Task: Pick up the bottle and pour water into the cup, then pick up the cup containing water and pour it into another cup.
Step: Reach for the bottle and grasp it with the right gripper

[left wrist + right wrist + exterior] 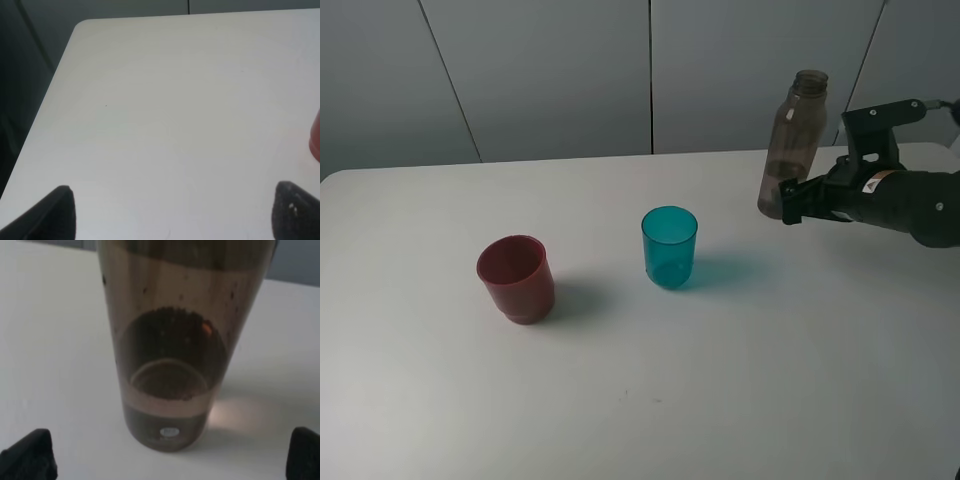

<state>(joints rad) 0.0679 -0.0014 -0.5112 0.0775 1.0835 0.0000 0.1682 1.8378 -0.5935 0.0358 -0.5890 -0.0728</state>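
Bottle (792, 145): stands upright on bench (740, 400), flanked low by released right end effector (788, 203), not touching, probably lined up for a steady grasp. Left end effector (175, 212) released, empty.

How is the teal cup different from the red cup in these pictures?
The teal cup is see-through; the red cup is opaque. The teal cup is slimmer with straight sides; the red cup is wider and narrows toward its base. Both stand upright, mouths up.

The smoky bottle (792, 145) stands upright, uncapped, on the right. The teal cup (669, 247) stands upright left of it, the red cup (517, 279) farther left.
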